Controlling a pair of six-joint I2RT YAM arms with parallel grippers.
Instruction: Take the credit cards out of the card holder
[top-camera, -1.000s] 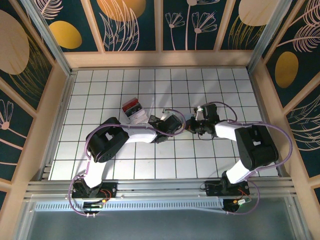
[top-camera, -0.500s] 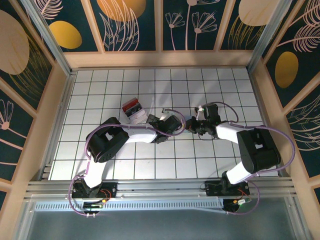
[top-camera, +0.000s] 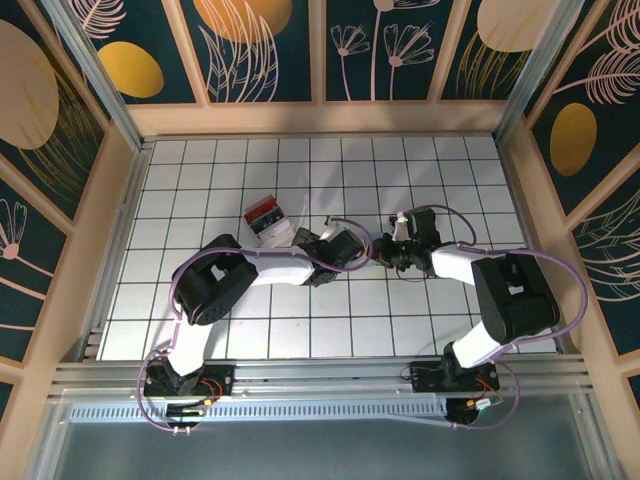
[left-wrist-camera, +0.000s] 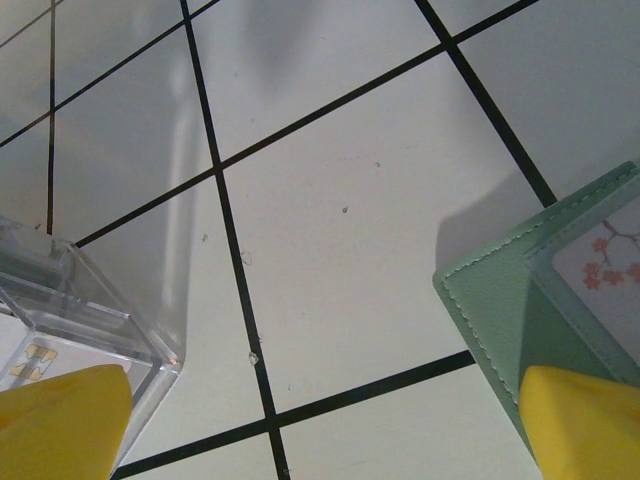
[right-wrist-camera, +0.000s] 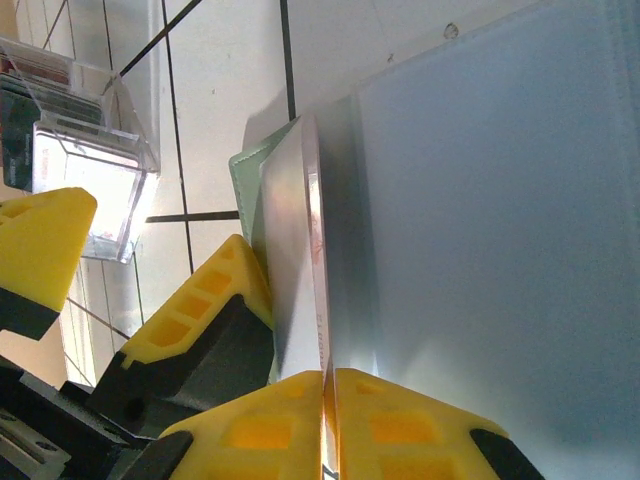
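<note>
The right gripper (right-wrist-camera: 328, 400) pinches a credit card (right-wrist-camera: 316, 230) seen edge-on, its long axis running straight out from the fingertips. The left gripper (left-wrist-camera: 325, 430) is spread wide, one finger over the card holder (left-wrist-camera: 500, 310).

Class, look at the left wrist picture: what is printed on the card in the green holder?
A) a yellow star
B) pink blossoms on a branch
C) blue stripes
B: the credit card in the card holder shows pink blossoms on a thin dark branch.
</note>
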